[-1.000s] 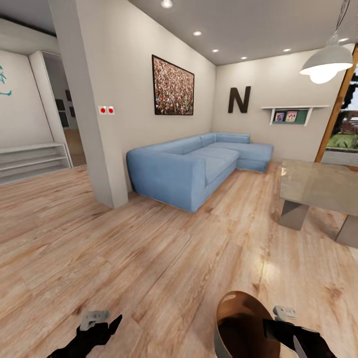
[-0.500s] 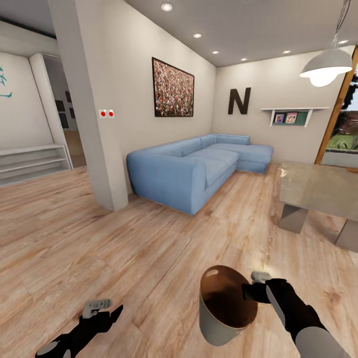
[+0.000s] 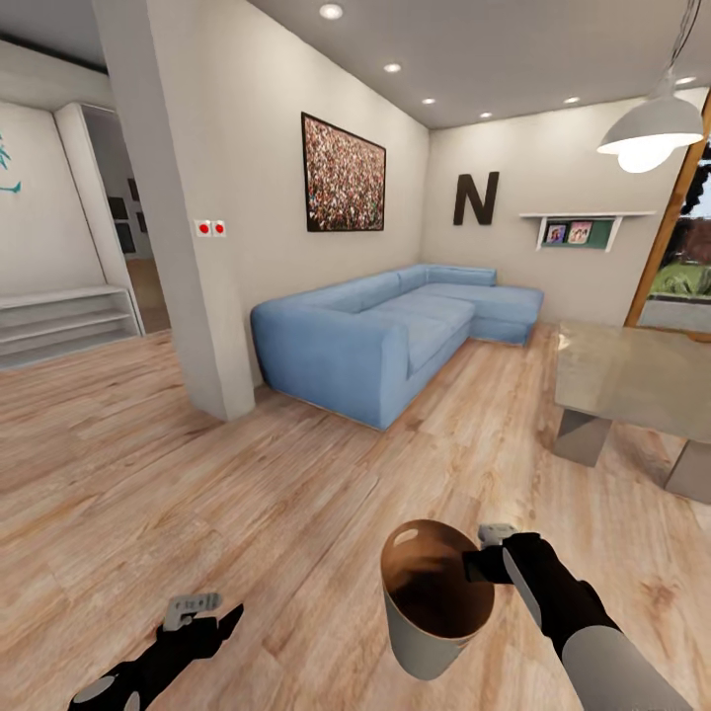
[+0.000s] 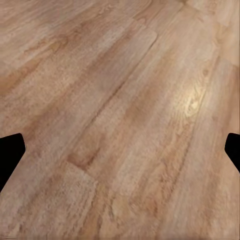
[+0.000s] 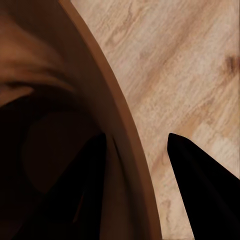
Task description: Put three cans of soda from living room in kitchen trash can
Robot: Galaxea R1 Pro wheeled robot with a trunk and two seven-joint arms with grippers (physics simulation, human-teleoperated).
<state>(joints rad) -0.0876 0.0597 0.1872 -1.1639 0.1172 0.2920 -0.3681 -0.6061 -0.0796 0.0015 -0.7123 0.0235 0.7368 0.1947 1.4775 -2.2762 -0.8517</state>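
I am in the living room, on light wood plank floor (image 3: 197, 494). My right gripper (image 3: 482, 565) is shut on the rim of the tash can (image 3: 427, 634), a pale grey bucket with a glossy copper-brown inside, held upright above the floor in front of me. In the right wrist view one finger sits inside the wall of the tash can (image 5: 120, 120) and the other finger (image 5: 202, 187) outside it. My left gripper (image 3: 209, 620) hangs open low at the left over bare planks (image 4: 120, 100). The cans of soda are out of view.
A blue L-shaped sofa (image 3: 395, 331) stands ahead against the wall. A glass coffee table (image 3: 632, 370) is at the right. A white pillar (image 3: 178, 227) rises at the left, with steps (image 3: 59, 321) and a doorway beyond it.
My right arm has raised the tash can and carried it forward and slightly left. The left gripper has barely moved.
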